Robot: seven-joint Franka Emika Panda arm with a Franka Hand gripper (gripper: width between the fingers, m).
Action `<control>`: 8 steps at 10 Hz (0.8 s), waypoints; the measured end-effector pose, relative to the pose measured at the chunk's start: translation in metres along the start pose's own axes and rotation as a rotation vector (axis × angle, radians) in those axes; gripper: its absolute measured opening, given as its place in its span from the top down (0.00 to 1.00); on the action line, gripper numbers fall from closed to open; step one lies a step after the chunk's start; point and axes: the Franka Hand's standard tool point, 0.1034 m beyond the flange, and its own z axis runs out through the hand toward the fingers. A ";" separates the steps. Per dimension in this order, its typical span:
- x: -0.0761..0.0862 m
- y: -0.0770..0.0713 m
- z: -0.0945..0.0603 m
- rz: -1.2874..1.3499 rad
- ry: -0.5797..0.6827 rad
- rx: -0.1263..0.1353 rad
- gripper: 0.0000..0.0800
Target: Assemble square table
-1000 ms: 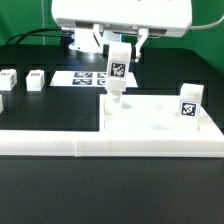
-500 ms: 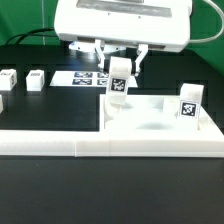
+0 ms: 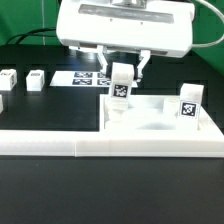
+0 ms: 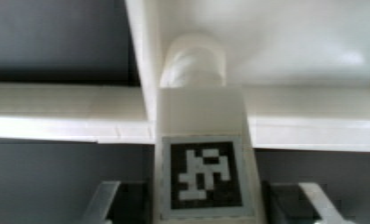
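In the exterior view, the gripper [image 3: 122, 70] is clamping a short white leg [image 3: 121, 90] by its upper end, with the jaws narrowed onto it rather than standing wide. Compared with a second ago, the arm is coming down. The leg's tag is sitting lower, and it is still tilted, as it was half a second ago. Its lower end is now just above the square slab's near corner on the exterior view's left. I judge that the leg is still being carried, not yet seated.

A second leg [image 3: 188, 103] is already standing near the slab's edge on the exterior view's right. Loose legs [image 3: 36, 79] are waiting toward the table's [image 3: 40, 190] far edge. The slab is lying against the long low white wall [image 3: 60, 147].

In the wrist view, the fingers [image 4: 111, 203] are flanking the tagged leg [image 4: 203, 150]. The leg's rounded tip [image 4: 194, 62] is pointing down at white plastic. I cannot tell from here whether the tip is lined up with a hole.
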 end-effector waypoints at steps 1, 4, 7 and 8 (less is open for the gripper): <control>0.001 0.001 0.000 -0.007 0.004 -0.003 0.63; 0.015 0.024 -0.015 -0.088 -0.008 0.004 0.63; 0.027 0.063 -0.041 -0.049 0.031 0.051 0.63; 0.027 0.070 -0.040 -0.029 0.036 0.058 0.63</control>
